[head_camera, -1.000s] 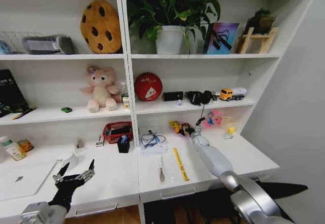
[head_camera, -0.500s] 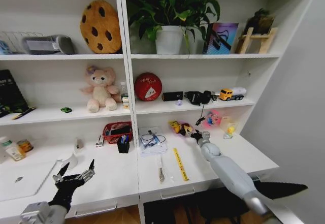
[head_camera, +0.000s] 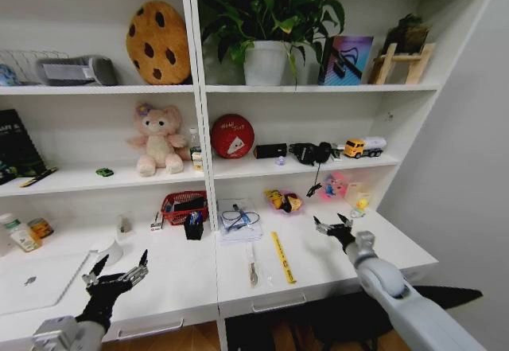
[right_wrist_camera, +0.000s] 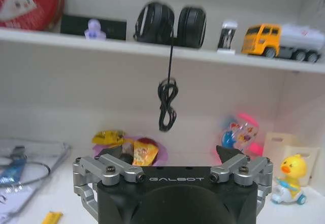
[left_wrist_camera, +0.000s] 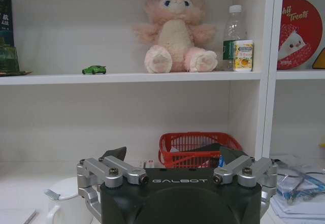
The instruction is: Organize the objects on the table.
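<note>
The white table carries a silver laptop at its left end, a yellow ruler and a slim pen-like tool near the middle. My left gripper hovers open over the table's front left, beside the laptop; its wrist view has the left gripper open and holding nothing, facing a red basket. My right gripper is open above the table's right part, in front of a snack bowl. From the wrist, the right gripper is empty, with the snack bowl beyond it.
A red basket, a black holder, a clear pouch of cables and a white mug stand on the table. Small bottles sit far left, a duck toy far right. A small green item lies on the shelf.
My right arm has drawn back from the snack bowl at the rear, to the right and toward the table's front. The left arm has not moved.
</note>
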Available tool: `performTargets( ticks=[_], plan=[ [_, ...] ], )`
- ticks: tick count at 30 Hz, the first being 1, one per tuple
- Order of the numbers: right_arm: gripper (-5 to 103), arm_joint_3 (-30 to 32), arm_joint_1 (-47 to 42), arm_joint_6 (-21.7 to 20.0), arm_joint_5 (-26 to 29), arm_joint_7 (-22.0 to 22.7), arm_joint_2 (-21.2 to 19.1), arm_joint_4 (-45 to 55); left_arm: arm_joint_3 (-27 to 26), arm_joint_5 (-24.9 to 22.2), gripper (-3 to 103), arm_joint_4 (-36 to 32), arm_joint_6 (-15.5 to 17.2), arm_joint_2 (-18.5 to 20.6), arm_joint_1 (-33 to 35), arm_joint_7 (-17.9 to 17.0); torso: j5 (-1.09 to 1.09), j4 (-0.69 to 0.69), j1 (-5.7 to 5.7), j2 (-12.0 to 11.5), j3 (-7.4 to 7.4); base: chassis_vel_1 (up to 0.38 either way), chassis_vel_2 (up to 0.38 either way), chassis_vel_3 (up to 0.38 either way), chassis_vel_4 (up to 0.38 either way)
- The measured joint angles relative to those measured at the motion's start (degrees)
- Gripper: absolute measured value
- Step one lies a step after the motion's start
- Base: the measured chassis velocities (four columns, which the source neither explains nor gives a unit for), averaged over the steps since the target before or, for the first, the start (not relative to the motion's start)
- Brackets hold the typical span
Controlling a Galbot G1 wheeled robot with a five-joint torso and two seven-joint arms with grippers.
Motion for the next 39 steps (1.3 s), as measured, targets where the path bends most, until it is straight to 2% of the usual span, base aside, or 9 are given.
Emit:
performTargets(
  ticks=[3, 4, 6, 9, 12, 13, 15, 39],
  plan=[
    [100, 7.71, -11.63, 1.32, -3.71, -0.37, 3.83, 8.68, 0.0, 0.0, 100, 0.0, 0.0, 0.0, 0.0, -0.01, 0.0, 0.01, 0.0, 0.0, 0.01, 0.0, 0.0, 0.0, 0.0],
    [100, 7.71, -11.63, 1.32, -3.71, -0.37, 3.83, 8.68, 0.0, 0.0, 100, 0.0, 0.0, 0.0, 0.0, -0.01, 0.0, 0.01, 0.0, 0.0, 0.01, 0.0, 0.0, 0.0, 0.0],
    [100, 12.27, -19.53, 3.39, -5.58, -2.14, 7.94, 13.76, 0.0, 0.0, 100, 0.0, 0.0, 0.0, 0.0, 0.0, -0.01, 0.0, -0.01, 0.0, 0.0, 0.0, 0.0, 0.0, 0.0],
    [100, 14.13, -23.01, 4.16, -5.54, -3.22, 10.14, 15.86, 0.0, 0.0, 100, 0.0, 0.0, 0.0, 0.0, 0.0, 0.0, 0.01, -0.01, 0.0, 0.01, 0.0, 0.0, 0.0, 0.0],
    [100, 15.88, -29.01, 9.42, -9.15, -5.77, 16.32, 17.63, 0.0, 0.0, 100, 0.0, 0.01, -0.01, 0.0, 0.0, -0.01, 0.0, -0.01, 0.0, 0.01, 0.0, 0.0, 0.0, 0.0],
    [100, 15.88, -29.01, 9.42, -9.15, -5.77, 16.32, 17.63, 0.0, 0.0, 100, 0.0, 0.01, -0.01, 0.0, 0.0, -0.01, 0.0, -0.01, 0.0, 0.01, 0.0, 0.0, 0.0, 0.0],
    [100, 15.65, -30.72, 11.23, -10.77, -5.95, 19.04, 17.67, 0.0, 0.0, 100, 0.0, 0.0, 0.0, 0.0, 0.0, 0.0, -0.01, 0.0, 0.0, 0.01, 0.0, 0.0, 0.0, 0.0],
    [100, 14.86, -30.09, 11.44, -10.91, -5.66, 19.34, 16.99, 0.0, 0.0, 100, 0.0, 0.0, 0.0, 0.0, 0.0, 0.01, 0.01, 0.02, -0.01, 0.02, 0.0, 0.0, 0.0, 0.0]
  ],
)
